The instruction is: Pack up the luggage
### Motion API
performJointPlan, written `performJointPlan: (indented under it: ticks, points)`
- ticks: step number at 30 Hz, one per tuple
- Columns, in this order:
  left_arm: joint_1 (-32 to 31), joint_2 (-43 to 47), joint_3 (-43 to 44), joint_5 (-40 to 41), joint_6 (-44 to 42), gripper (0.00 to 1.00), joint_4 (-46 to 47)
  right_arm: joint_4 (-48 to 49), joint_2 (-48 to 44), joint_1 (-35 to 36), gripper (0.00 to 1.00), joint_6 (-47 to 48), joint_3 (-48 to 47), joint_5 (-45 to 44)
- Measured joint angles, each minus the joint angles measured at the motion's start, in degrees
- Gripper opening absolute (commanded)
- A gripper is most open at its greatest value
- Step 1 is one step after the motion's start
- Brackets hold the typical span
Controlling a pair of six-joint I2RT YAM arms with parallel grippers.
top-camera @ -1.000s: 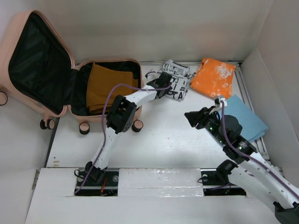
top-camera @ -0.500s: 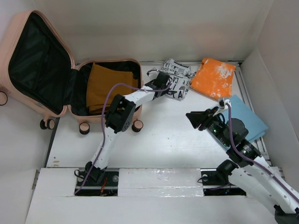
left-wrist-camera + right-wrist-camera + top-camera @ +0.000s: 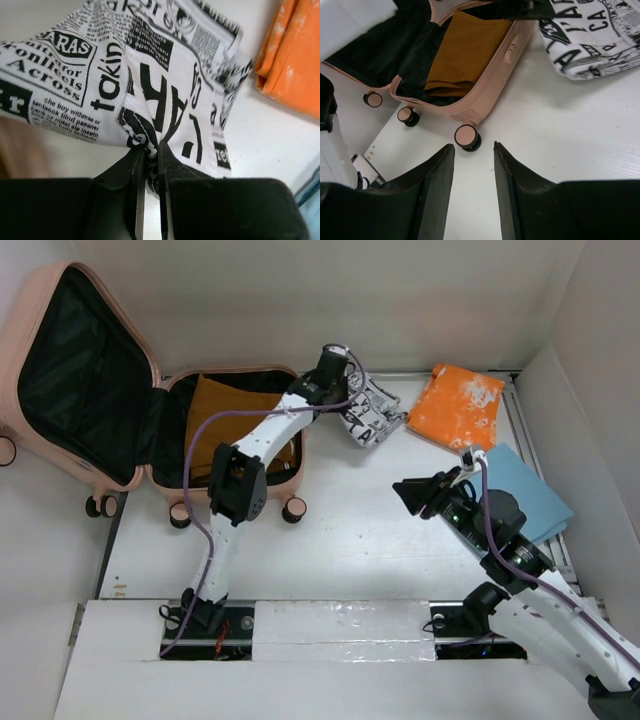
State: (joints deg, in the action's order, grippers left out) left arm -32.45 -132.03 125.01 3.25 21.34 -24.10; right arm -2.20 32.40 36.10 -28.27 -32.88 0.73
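The pale pink suitcase (image 3: 170, 485) lies open at the back left, its lid (image 3: 75, 370) propped up, with a folded mustard-brown cloth (image 3: 215, 415) inside; it also shows in the right wrist view (image 3: 490, 87). My left gripper (image 3: 335, 365) is shut on an edge of the black-and-white newspaper-print cloth (image 3: 368, 412) and lifts it beside the suitcase's right wall. In the left wrist view the cloth (image 3: 150, 75) hangs from the closed fingers (image 3: 172, 165). My right gripper (image 3: 412, 495) is open and empty above the table, right of the suitcase wheels (image 3: 466, 137).
A folded orange cloth (image 3: 458, 405) lies at the back right; it shows in the left wrist view (image 3: 295, 55). A folded light-blue cloth (image 3: 525, 490) lies at the right, partly under my right arm. White walls close in the back and right.
My left gripper has risen and moved back toward the suitcase, lifting the newspaper-print cloth's edge off the table. My right arm has barely shifted.
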Motion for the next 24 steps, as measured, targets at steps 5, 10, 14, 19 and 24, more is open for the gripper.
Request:
performJointPlan:
  ticks: [5,10,14,19,24]
  points:
    - [0.8,6.9,0.3,0.8,-6.7,0.0,-6.3,1.0,0.9,0.0,0.43,0.0,0.0,1.3]
    - [0.9,20.8,-13.8,5.4,-8.8,0.0,-6.1,1.8,1.4,0.0,0.43,0.0,0.0,1.9]
    - [6.6,31.8,-26.0,6.8,-6.6,0.0,-3.4,3.1,1.2,0.0,0.43,0.0,0.3,2.1]
    - [24.4,38.7,-38.4,1.8,-1.9,0.0,1.7,4.1,0.5,0.0,0.43,-0.1,3.0,2.9]
    - [37.4,36.9,-41.7,-0.9,-0.9,0.0,6.0,4.2,0.3,0.0,0.43,-0.2,4.0,3.4]
